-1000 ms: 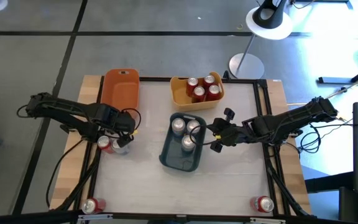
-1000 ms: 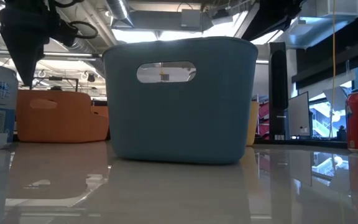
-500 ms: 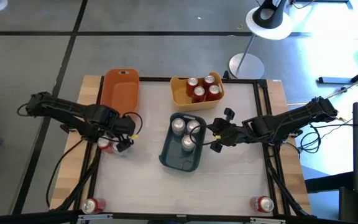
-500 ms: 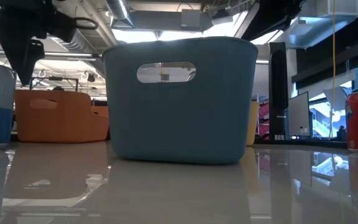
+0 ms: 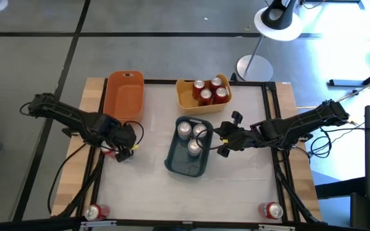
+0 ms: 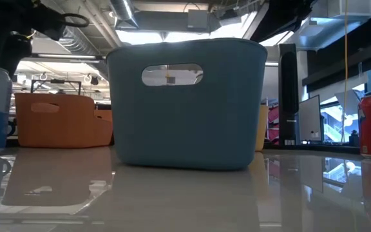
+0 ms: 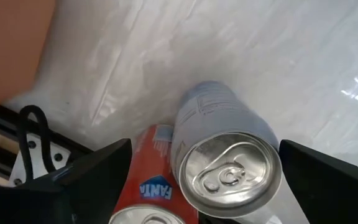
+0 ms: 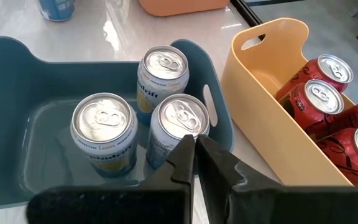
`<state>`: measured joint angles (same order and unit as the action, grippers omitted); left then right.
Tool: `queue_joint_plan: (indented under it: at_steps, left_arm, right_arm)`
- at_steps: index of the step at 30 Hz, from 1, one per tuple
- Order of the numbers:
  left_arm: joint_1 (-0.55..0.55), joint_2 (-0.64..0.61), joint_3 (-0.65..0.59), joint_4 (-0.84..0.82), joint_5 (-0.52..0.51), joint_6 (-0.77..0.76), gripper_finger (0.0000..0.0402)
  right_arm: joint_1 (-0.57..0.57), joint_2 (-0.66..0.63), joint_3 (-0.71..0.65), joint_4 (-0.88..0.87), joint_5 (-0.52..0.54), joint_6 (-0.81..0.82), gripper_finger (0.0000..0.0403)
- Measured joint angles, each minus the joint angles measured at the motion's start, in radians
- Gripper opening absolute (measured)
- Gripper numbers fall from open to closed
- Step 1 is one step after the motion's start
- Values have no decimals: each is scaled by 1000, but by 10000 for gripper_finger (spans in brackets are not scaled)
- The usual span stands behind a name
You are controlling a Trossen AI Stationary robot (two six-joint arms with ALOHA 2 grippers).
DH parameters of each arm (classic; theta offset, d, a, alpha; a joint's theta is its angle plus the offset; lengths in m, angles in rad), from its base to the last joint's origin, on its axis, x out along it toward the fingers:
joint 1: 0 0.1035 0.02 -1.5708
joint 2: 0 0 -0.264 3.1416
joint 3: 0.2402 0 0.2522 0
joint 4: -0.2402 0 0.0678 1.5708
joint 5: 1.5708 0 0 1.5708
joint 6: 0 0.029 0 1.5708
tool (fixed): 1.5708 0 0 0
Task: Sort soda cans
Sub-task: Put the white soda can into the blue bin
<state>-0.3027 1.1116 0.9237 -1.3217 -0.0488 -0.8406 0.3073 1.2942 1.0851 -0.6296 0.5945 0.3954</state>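
My left gripper [image 5: 122,142] stands open, pointing down, over two soda cans at the table's left. These are a silver-grey can [image 7: 232,174] and a red can [image 7: 145,202] standing side by side. The fingers are on either side of the silver-grey can's top and touch nothing. In the high view the gripper hides most of both cans. My right gripper [image 5: 222,142] hangs shut beside the right wall of the blue-grey bin [image 5: 172,160]. That bin holds three silver-grey cans [image 8: 103,127]. The yellow bin [image 5: 184,97] holds several red cans [image 8: 319,96].
An orange bin [image 5: 124,96] stands at the far left. One red can [image 5: 95,212] stands at the near left corner and another [image 5: 272,210] at the near right. A lamp base [image 5: 254,67] sits beyond the far edge. Bare tabletop lies between the bins and the near edge.
My left gripper has swung toward the table's near edge and a little to the left. It now stands over the two cans that showed beside it before. It has stayed open. The silver-grey can has shifted and turned a little.
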Motion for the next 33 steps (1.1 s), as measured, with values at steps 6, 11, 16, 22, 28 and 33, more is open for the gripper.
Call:
queue_joint_plan:
  at_steps: [6,11,16,22,28,33]
  left_arm:
    - [-16,3,-41,50,7,-24,392]
    - [-32,5,-100,104,52,-51,392]
    - [-32,5,-139,163,65,-63,392]
    - [-32,5,-160,189,66,-40,378]
    - [-31,5,-161,197,68,-47,305]
    - [-31,5,-144,214,68,-43,291]
  right_arm:
    - [0,0,0,0,0,0,19]
    - [0,0,0,0,1,0,19]
    - [0,0,0,-1,1,0,19]
    - [0,0,0,0,1,0,19]
    - [0,0,0,0,3,0,19]
    - [0,0,0,0,3,0,19]
